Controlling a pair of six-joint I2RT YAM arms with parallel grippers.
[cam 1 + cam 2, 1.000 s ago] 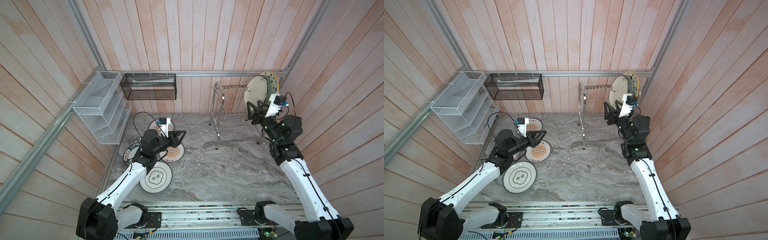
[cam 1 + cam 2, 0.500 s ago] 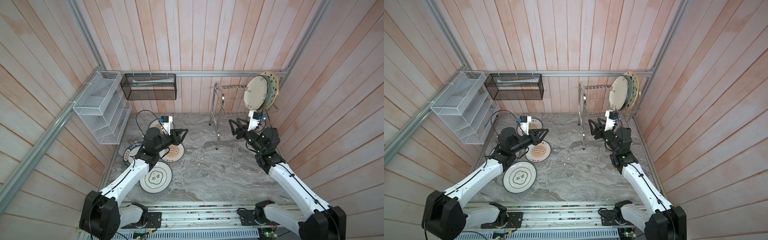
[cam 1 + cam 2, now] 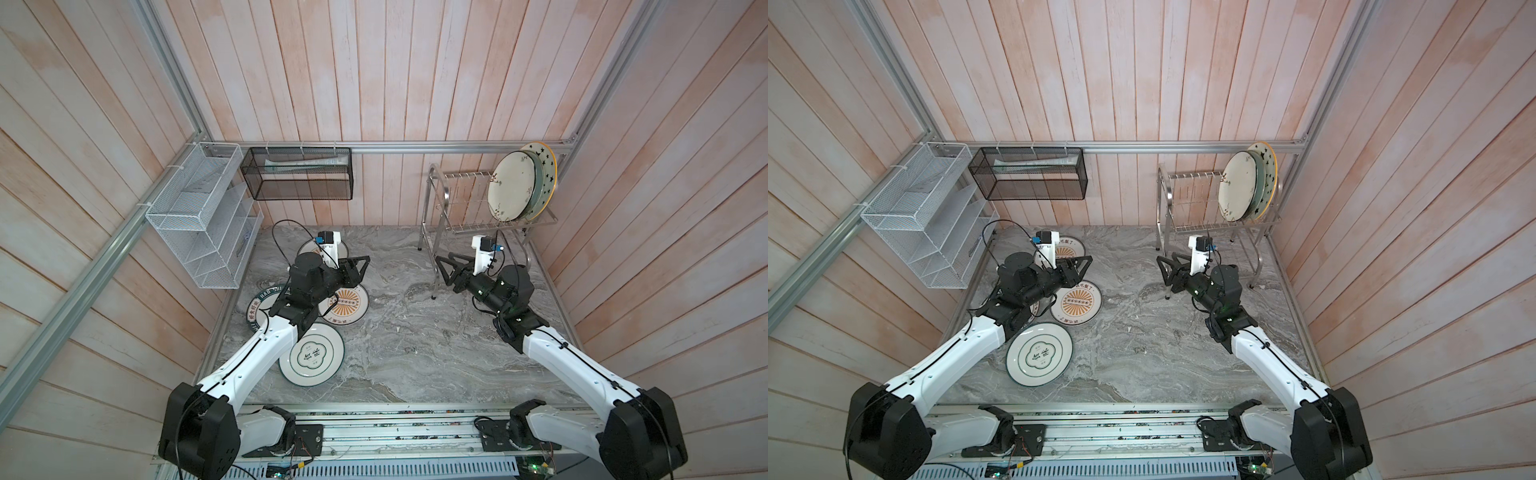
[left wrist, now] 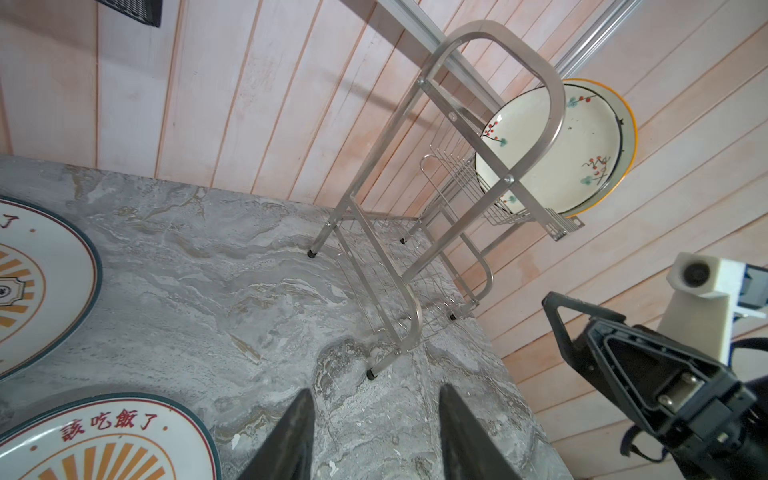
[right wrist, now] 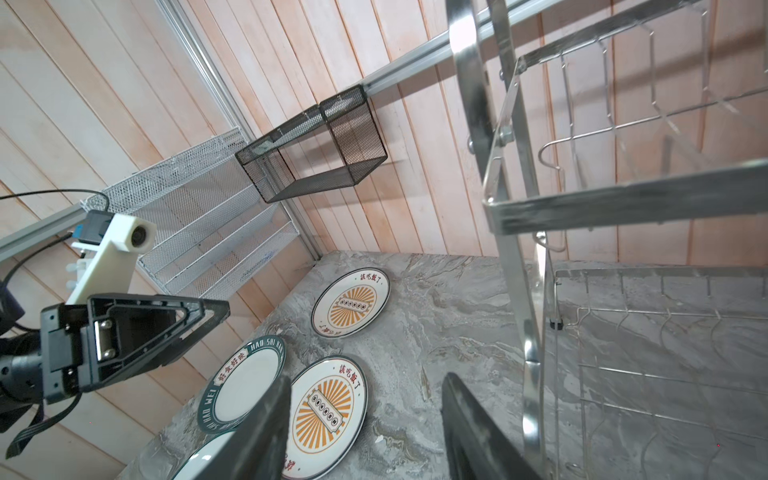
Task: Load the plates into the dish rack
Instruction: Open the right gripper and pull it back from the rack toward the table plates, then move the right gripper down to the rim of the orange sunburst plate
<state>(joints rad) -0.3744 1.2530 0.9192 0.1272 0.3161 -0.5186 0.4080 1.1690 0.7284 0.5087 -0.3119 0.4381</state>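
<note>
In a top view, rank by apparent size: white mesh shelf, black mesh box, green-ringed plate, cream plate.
1. white mesh shelf
2. black mesh box
3. green-ringed plate and cream plate: look alike; the cream one sits raised and angled, so unranked.

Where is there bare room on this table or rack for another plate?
Bare tabletop between the near sunburst plate and the dish rack legs, and the front right. The rack's upper slots left of the cream plate are free. Crowded: the left side, around the green-ringed plate.
</note>
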